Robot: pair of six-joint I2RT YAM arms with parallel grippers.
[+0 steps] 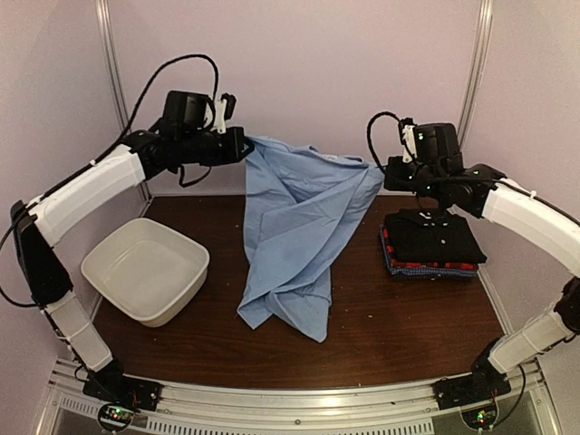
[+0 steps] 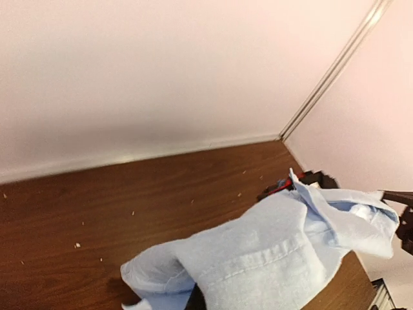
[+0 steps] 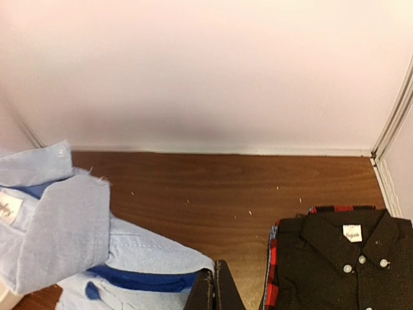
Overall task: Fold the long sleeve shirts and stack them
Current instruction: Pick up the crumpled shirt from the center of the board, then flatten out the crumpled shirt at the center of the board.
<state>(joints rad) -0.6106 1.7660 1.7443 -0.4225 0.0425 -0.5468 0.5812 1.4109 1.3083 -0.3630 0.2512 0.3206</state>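
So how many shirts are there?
4. The light blue shirt is held up in the middle; the black shirt, red shirt and blue check shirt are stacked at right. More may hide inside.

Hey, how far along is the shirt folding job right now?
Done: at the right, the black shirt lies folded on a red shirt and a blue check shirt. In hand: the left end effector and right end effector are shut on the light blue shirt, holding it up, its lower part draped on the table. Left: folding it and adding it to that pile.
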